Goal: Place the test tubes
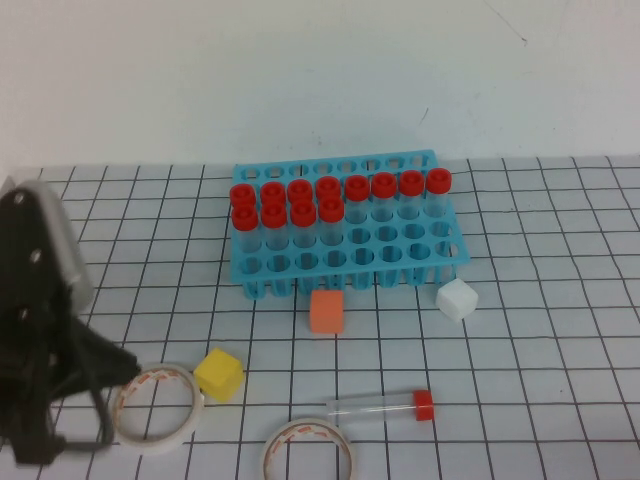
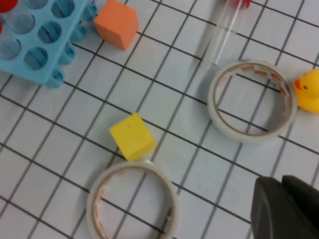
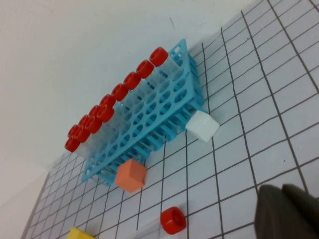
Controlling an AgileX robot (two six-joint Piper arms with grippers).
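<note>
High view: desk (image 1: 560, 330) with rack (image 1: 350, 265) part filled, one tube (image 1: 382, 405) left to place.
Twelve stand racked; left hand (image 2: 283, 204) closed, empty, near left corner; right hand (image 3: 284, 206) closed, empty, out right; the loose tube lies in front.

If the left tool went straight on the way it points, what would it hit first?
Likely the yellow cube; depth is unclear. The left tool, shut, hovers at the near left; the right tool, shut, is off to the right.
</note>
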